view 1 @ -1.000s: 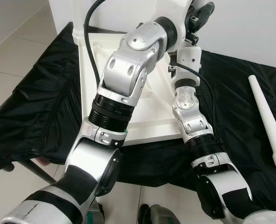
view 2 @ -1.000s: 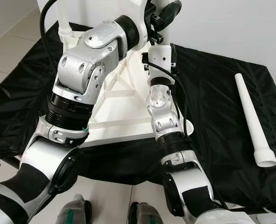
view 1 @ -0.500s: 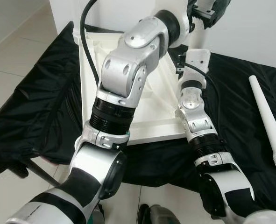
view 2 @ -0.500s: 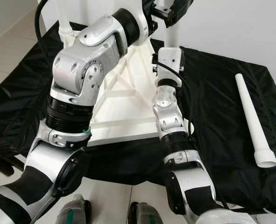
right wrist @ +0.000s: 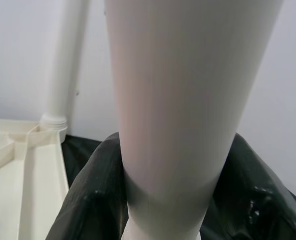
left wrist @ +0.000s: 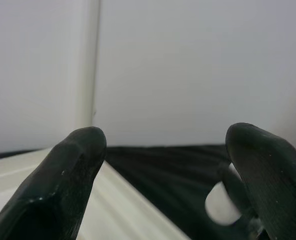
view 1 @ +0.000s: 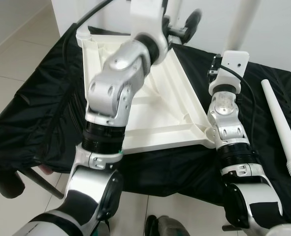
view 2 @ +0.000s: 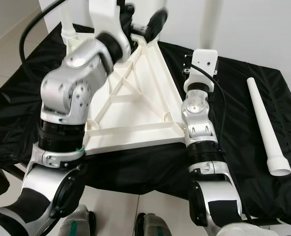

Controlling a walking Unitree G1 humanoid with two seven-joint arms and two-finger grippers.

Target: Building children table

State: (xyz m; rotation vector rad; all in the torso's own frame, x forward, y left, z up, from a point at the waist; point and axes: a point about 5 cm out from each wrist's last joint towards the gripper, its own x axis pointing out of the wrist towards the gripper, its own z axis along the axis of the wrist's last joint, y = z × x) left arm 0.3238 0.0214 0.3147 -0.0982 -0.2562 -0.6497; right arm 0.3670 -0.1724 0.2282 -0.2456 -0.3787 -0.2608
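On black cloth | ribbed white tabletop — right gripper clasping smooth tapered leg

Both silver arms reach forward and upward from bent elbows. The left hand, with two long black fingers spread well apart, holds nothing. The right forearm stands nearly upright, and the right hand has its black fingers pressed against either side of a white tapered plastic leg.

Tiled floor; home room
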